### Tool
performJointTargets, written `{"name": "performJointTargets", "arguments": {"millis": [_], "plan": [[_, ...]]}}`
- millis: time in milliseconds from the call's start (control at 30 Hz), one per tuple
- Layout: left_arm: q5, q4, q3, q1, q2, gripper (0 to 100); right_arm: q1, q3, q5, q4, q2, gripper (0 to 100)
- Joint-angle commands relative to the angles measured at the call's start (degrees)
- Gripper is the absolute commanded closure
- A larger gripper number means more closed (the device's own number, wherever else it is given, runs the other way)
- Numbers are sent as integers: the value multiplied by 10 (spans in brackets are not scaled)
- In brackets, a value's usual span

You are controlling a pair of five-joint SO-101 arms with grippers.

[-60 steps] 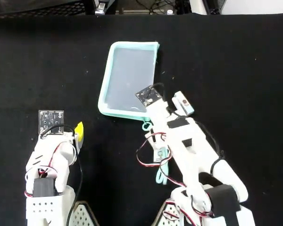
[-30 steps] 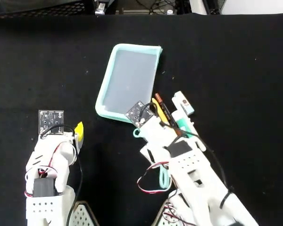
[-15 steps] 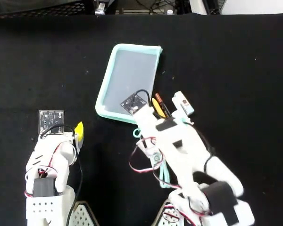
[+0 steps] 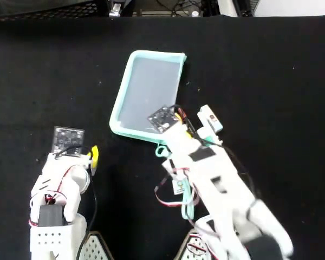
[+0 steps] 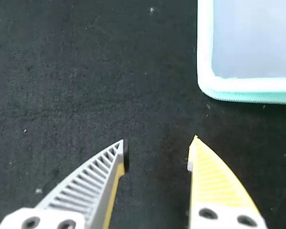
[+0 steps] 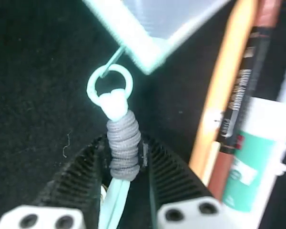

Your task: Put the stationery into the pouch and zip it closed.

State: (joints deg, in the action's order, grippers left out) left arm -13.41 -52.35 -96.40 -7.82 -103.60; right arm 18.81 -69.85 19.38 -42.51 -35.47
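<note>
The teal pouch (image 4: 146, 92) lies flat at the table's middle, and its corner (image 6: 150, 33) is close in the right wrist view. From that corner hangs a teal ring (image 6: 109, 86) joined to a grey-wrapped pull strap (image 6: 124, 138). My right gripper (image 6: 125, 149) is shut on that strap. Beside it lie an orange pen (image 6: 224, 95), a brown pencil (image 6: 252, 67) and a white-and-teal tube (image 6: 250, 157). In the high view these sit at the pouch's near right (image 4: 206, 122). My left gripper (image 5: 157, 155) stands open over bare cloth, short of the pouch corner (image 5: 248, 90).
Black cloth covers the table (image 4: 271, 81). The strap's teal cord (image 4: 188, 203) trails back under the right arm. The left arm (image 4: 62, 179) stands at the near left, apart from the pouch. Dark equipment lines the far edge.
The pouch shifted slightly early on. The right arm swung left, then back toward the pouch's near corner. The left arm's wrist has turned a little.
</note>
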Motion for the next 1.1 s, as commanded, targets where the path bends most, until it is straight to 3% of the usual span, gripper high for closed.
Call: {"name": "performJointTargets", "arguments": {"millis": [0,200,400,567,700,900,1067], "plan": [[-11,8,19,-11,18,773,-8,-41,-2,-28,-186,987],[19,11,134,-13,144,773,-7,114,29,-281,-430,987],[113,8,380,-1,411,773,14,377,56,-437,-355,987],[137,-58,543,58,647,773,102,482,51,-440,-189,987],[135,-102,619,36,764,777,102,575,56,-437,-84,987],[140,-105,633,-35,769,777,102,705,89,-396,13,987],[154,-109,615,-32,685,777,102,762,91,-382,96,987]]}}
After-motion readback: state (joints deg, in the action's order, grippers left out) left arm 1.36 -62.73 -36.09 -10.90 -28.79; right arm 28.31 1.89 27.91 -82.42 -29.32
